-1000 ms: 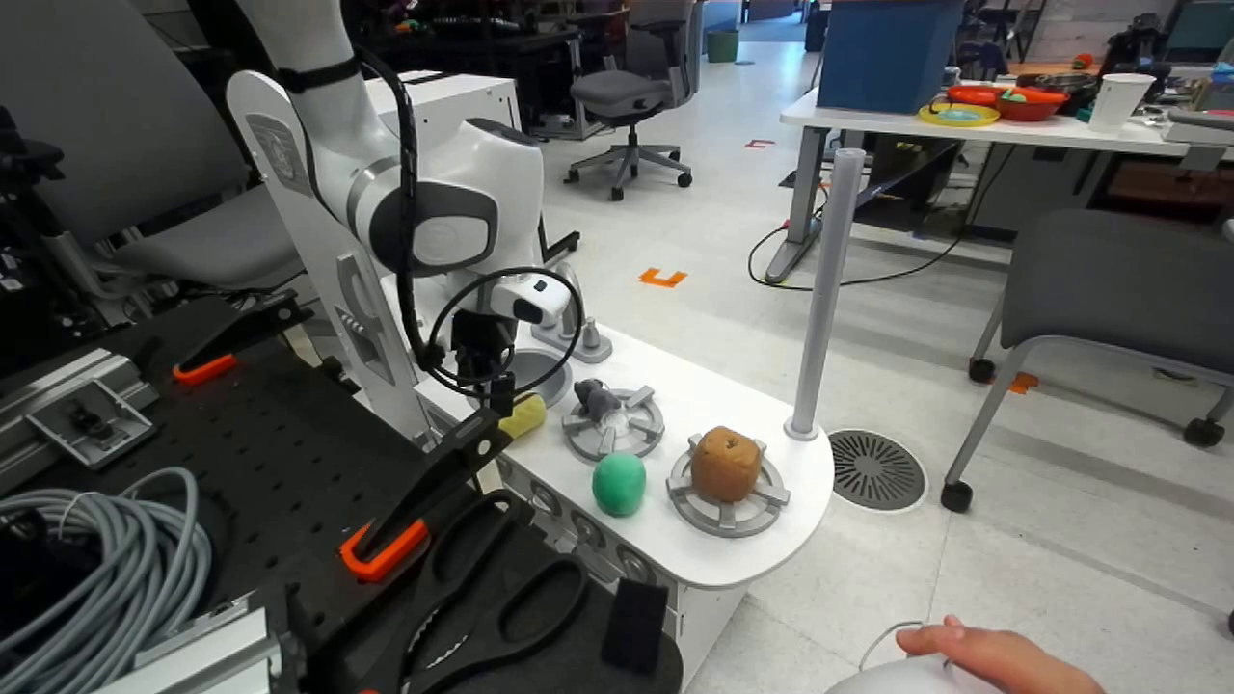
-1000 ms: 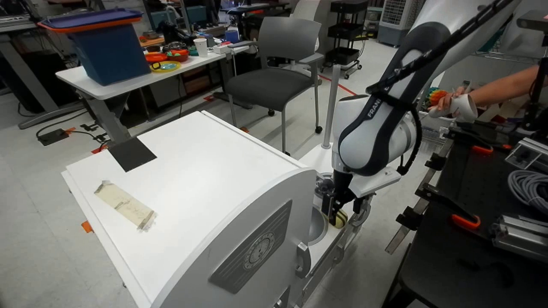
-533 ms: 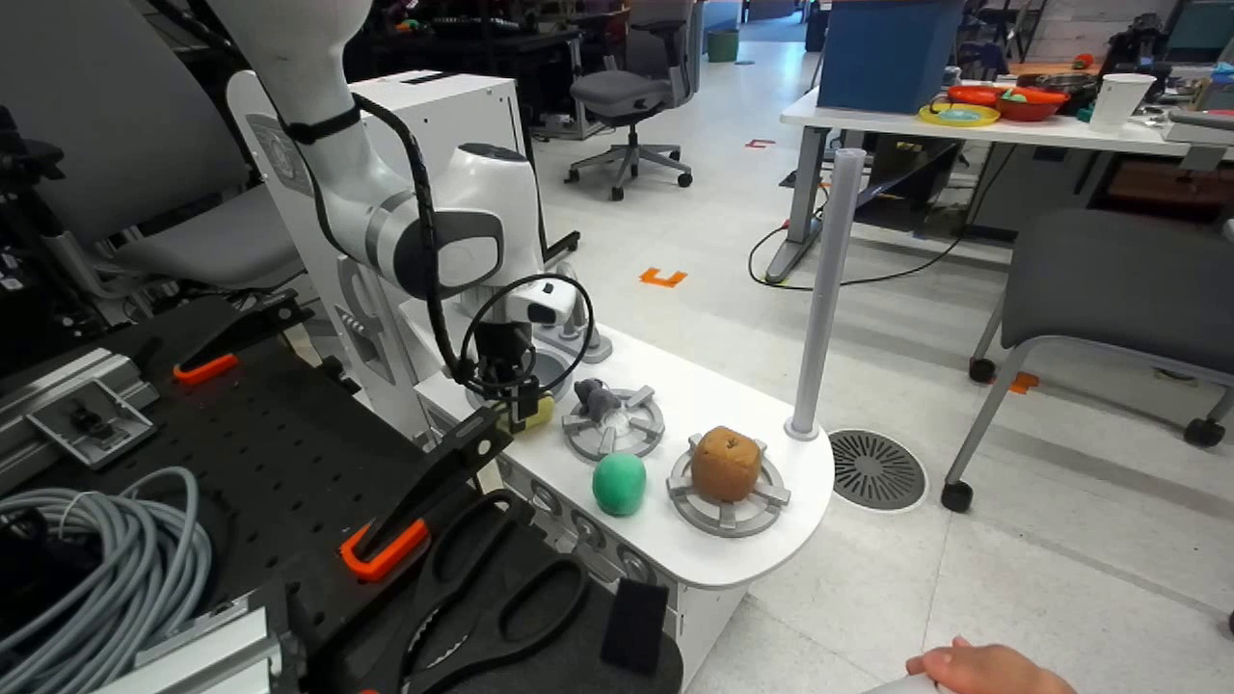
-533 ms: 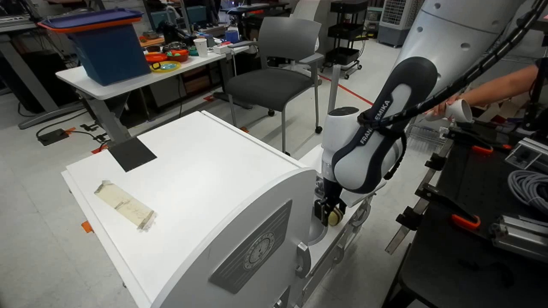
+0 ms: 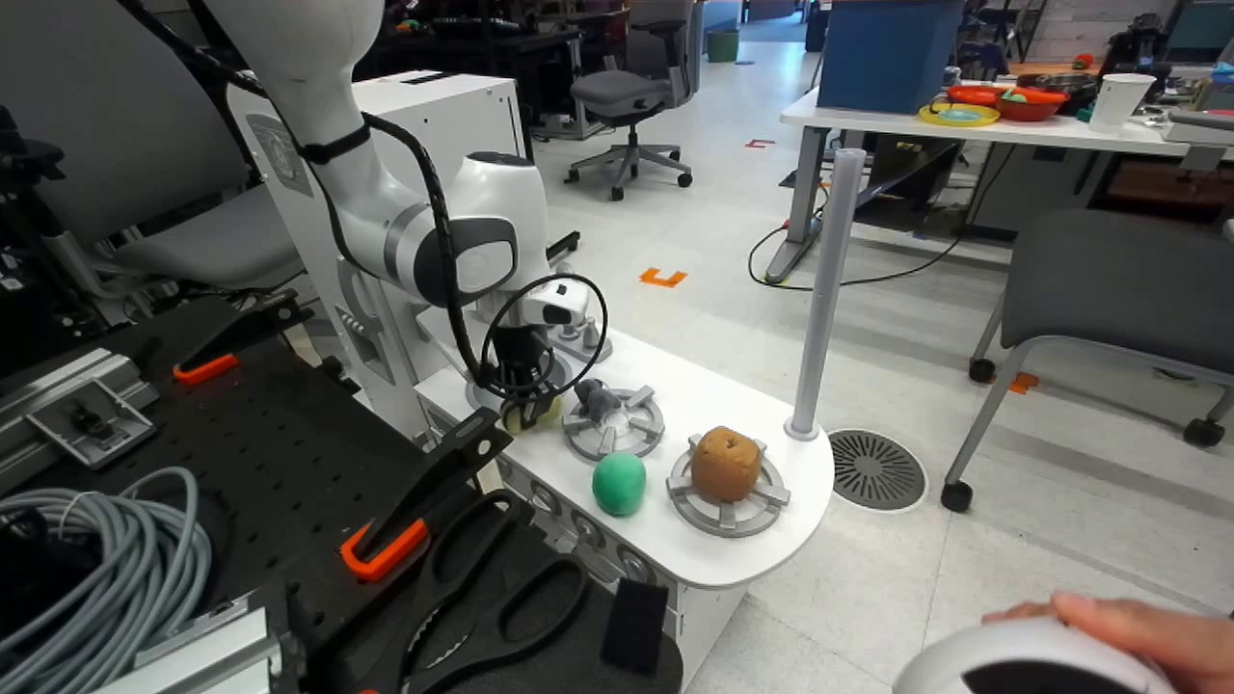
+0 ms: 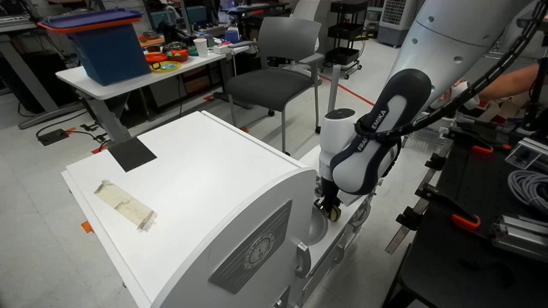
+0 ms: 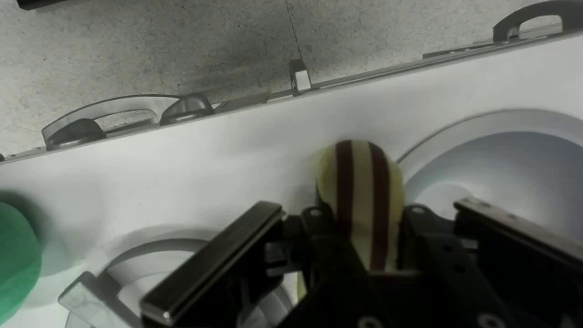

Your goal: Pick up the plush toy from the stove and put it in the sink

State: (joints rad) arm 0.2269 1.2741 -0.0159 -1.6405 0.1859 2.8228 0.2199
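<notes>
Plush toy (image 7: pixel 363 177): yel w/ dk stripes, at counter (image 7: pixel 227 173) just beside sink (image 7: pixel 514 120).
Gripper (image 7: pixel 366 212): fingers either side of toy; we can't tell if they're pinching.
Burner nr sink (image 5: pixel 607 444): we see sm. grey obj. (image 5: pixel 598 398) on it.
Far burner (image 5: pixel 727 519): brn obj. (image 5: pixel 725 465) on top.

Exterior views: angled down over near black table (image 5: pixel 289 434) or cabinet (image 6: pixel 205 167)
Wrist view: close, facing down
Sink (image 7: pixel 514 120): shared by all

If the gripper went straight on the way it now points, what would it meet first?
Probably the white counter, since its fingers straddle the yellow striped toy, but the depth below them is unclear.
</notes>
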